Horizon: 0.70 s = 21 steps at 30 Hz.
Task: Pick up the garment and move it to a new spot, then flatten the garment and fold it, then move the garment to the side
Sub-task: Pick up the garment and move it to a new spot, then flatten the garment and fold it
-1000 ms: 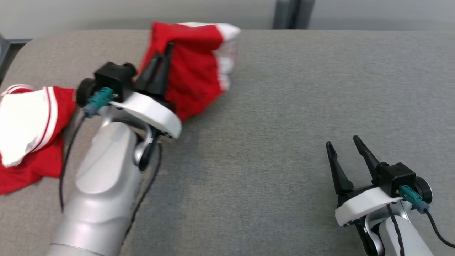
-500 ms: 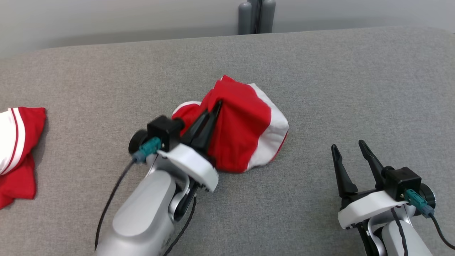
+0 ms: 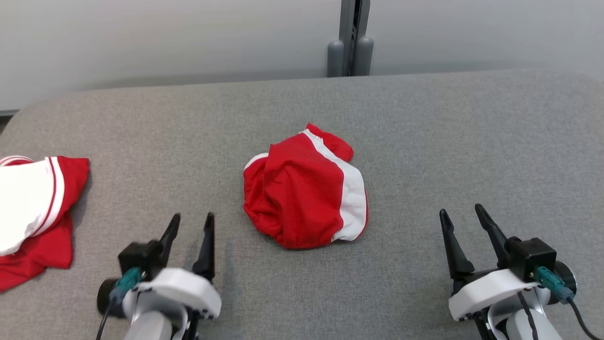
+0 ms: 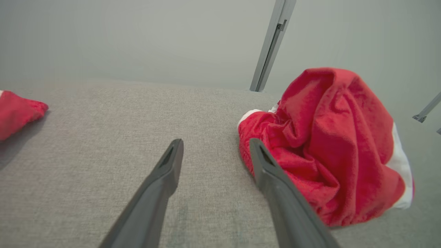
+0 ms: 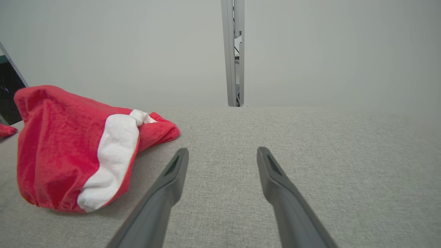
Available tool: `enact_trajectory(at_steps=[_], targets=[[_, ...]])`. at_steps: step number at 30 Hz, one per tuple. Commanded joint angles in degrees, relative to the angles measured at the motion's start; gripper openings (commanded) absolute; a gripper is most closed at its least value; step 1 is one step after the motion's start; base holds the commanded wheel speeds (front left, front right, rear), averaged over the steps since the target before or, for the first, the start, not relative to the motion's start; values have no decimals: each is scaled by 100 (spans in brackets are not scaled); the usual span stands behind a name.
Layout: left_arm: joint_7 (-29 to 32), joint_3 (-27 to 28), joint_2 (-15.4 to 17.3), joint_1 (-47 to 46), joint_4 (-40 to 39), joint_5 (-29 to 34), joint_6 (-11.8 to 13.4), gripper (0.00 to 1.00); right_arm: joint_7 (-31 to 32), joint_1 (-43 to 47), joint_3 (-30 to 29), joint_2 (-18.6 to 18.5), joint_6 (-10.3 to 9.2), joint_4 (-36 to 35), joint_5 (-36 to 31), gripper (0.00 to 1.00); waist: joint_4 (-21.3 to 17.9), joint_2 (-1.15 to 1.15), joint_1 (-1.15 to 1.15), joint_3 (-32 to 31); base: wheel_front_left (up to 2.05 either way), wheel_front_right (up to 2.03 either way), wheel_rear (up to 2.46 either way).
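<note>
A crumpled red garment (image 3: 302,191) with a white side band lies in a heap at the middle of the grey table (image 3: 424,141). My left gripper (image 3: 192,223) stands open near the front edge, to the left of the heap and apart from it. In the left wrist view the garment (image 4: 327,144) bulges just right of the open left gripper (image 4: 215,144). My right gripper (image 3: 461,214) is open at the lower right, empty. The right wrist view has the garment (image 5: 69,151) at its left, away from the right gripper (image 5: 222,153).
Another red and white garment (image 3: 33,208) lies bunched at the table's left edge. A grey post (image 3: 351,38) stands behind the table against the pale wall. Bare grey cloth surface spreads to the right of the heap.
The left gripper carried the red garment to the table's middle, opened and let it go, then drew back toward the front edge. The head camera shifted meanwhile. The right gripper moved only a little.
</note>
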Motion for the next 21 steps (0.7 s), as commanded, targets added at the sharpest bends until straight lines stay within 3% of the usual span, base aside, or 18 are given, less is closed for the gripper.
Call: enact_trajectory(at_steps=[1,14,21], targets=[[-12,366,24,436,-252,252,52,100,-30,131,14,-29,1,39,51,100,31,0,0,-237,0,0,0],[-12,1539,-46,1902,-1043,732,-27,100,-30,545,433,-30,1,234,164,100,252,0,0,-673,0,0,0],[-11,1461,-52,2010,-1150,790,-154,100,-30,340,848,-30,1,449,438,100,641,0,0,-532,0,0,0]])
